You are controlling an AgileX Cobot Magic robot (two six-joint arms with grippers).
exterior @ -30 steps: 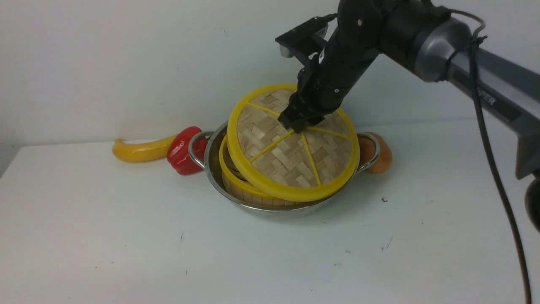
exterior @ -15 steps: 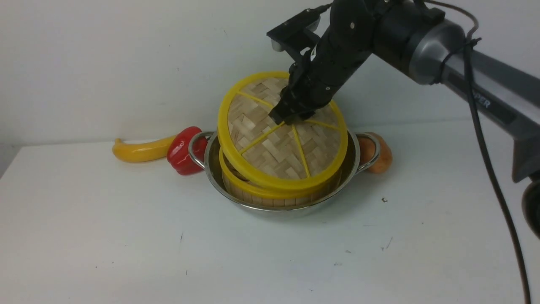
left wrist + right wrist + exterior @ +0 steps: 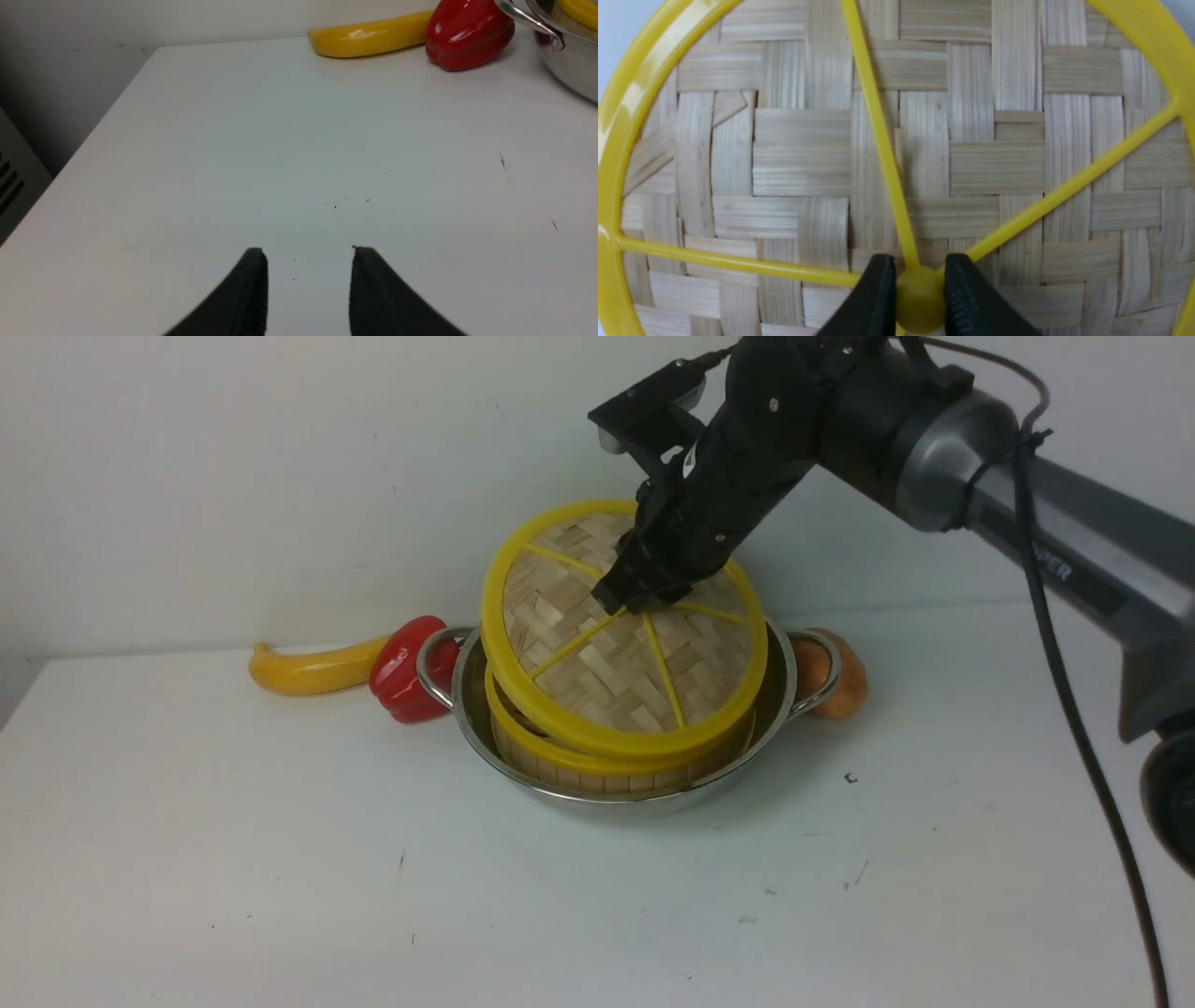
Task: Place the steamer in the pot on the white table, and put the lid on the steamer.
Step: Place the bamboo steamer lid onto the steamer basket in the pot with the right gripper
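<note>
Left hand (image 3: 308, 254) hovers spread over the worktop (image 3: 280, 859), left of the pot (image 3: 470, 705) holding the steamer (image 3: 541, 758). The tilted lid (image 3: 607, 681) leans over it, knob (image 3: 920, 294) pinched by the right hand (image 3: 644, 600).

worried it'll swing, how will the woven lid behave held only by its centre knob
Probably stiff: the lid holds its flat shape though tilted. Likely light, being thin woven bamboo. It may pivot, since the right tool pinches only its small knob.
</note>
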